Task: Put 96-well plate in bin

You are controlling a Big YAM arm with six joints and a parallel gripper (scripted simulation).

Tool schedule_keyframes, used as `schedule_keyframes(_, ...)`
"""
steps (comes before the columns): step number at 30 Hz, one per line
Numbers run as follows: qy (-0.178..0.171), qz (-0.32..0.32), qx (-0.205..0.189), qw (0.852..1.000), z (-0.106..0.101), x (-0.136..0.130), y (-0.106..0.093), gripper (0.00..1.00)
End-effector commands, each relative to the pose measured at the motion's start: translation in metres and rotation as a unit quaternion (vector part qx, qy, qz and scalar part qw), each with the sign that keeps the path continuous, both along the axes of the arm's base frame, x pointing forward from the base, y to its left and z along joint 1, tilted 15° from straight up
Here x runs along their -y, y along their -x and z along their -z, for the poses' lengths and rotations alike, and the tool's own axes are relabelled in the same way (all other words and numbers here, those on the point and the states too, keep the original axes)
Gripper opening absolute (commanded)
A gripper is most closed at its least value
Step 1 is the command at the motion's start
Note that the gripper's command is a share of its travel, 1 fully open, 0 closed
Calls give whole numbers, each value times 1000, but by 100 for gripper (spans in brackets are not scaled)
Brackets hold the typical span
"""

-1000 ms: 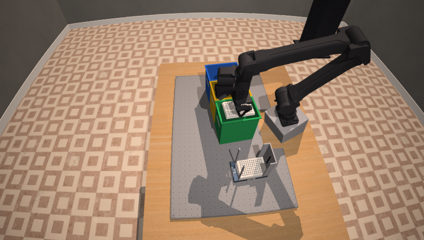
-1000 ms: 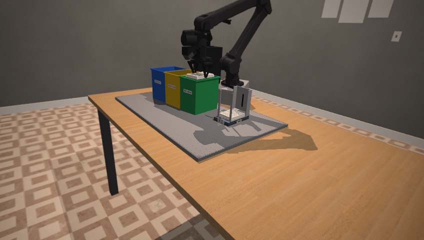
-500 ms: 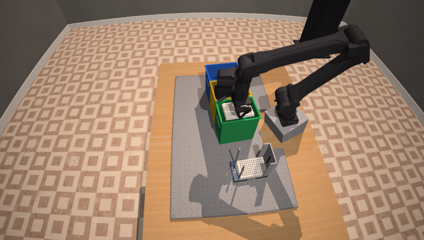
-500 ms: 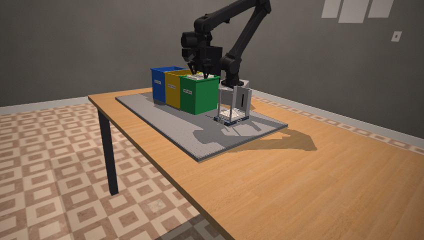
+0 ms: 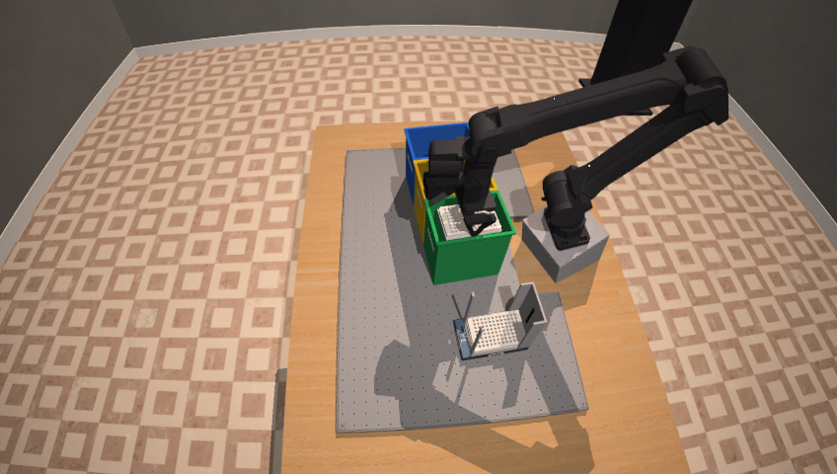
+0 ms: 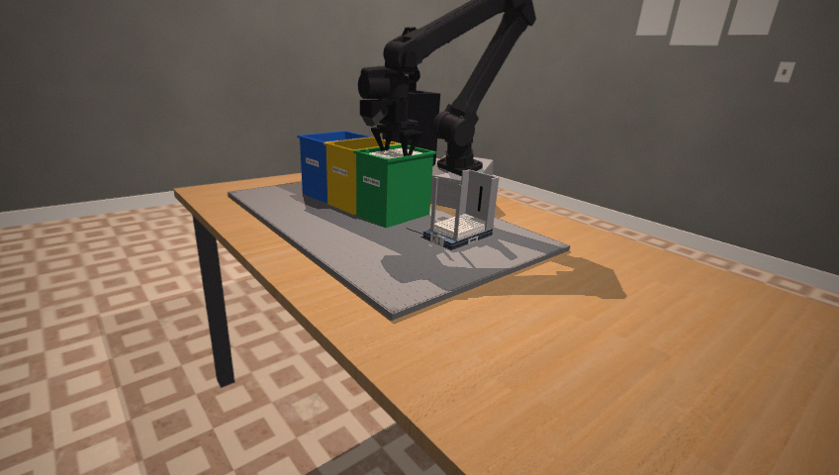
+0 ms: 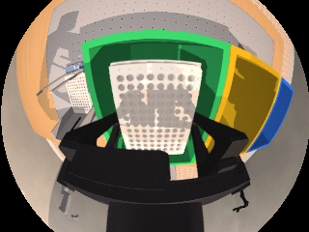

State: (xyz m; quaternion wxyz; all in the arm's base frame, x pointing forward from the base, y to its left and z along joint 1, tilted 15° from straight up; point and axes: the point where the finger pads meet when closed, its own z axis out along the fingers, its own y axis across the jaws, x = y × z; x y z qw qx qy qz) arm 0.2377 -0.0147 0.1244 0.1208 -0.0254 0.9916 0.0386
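Top view: the gripper [image 5: 478, 221] hangs over the green bin [image 5: 470, 258], its jaws clenched across the white plate [image 5: 455, 221], which sits level at the bin's mouth, roughly at rim height, with green wall visible on three sides of it in the wrist view. From the exterior view the plate [image 6: 388, 153] shows just at the rim, so whether all of it is inside yet is hard to call; my guess is it needs to go lower before release. The plate looks like rigid moulded plastic, light and stiff, with smooth side walls that could slip under a loose pinch; the hold across its two long sides seems sound, and it should be kept flat so a corner does not catch the rim and tip the bin. The yellow bin [image 5: 420, 197] and blue bin [image 5: 431, 135] stand touching in a row on the far side of the green one, all upright, though the arm covers much of both from above. The rack [image 5: 531, 311] stands nearer on the grey mat [image 5: 375, 305], with the lower plate [image 5: 493, 332] lying in it. The bin labels are too small to read, the bin's floor is hidden under the plate, and the fingertip contact is masked by the gripper body in the wrist view
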Motion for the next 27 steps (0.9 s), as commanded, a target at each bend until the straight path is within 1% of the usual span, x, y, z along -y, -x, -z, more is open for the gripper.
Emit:
schedule_keyframes(1, 2, 3, 3, 1000, 3, -1, -5, 0)
schedule_keyframes(5, 1, 2, 3, 1000, 4, -1, -5, 0)
schedule_keyframes(6, 2, 4, 11, 1000, -1, 0, -9, 0)
schedule_keyframes(7, 2, 4, 4, 1000, 4, 0, -6, 0)
schedule_keyframes(10, 1, 2, 3, 1000, 7, -2, -6, 0)
schedule_keyframes(11, 1, 3, 4, 1000, 6, -1, -6, 0)
schedule_keyframes(12, 3, 1, 17, 1000, -7, 1, -12, 0)
schedule_keyframes(27, 3, 1, 17, 1000, -7, 1, -11, 0)
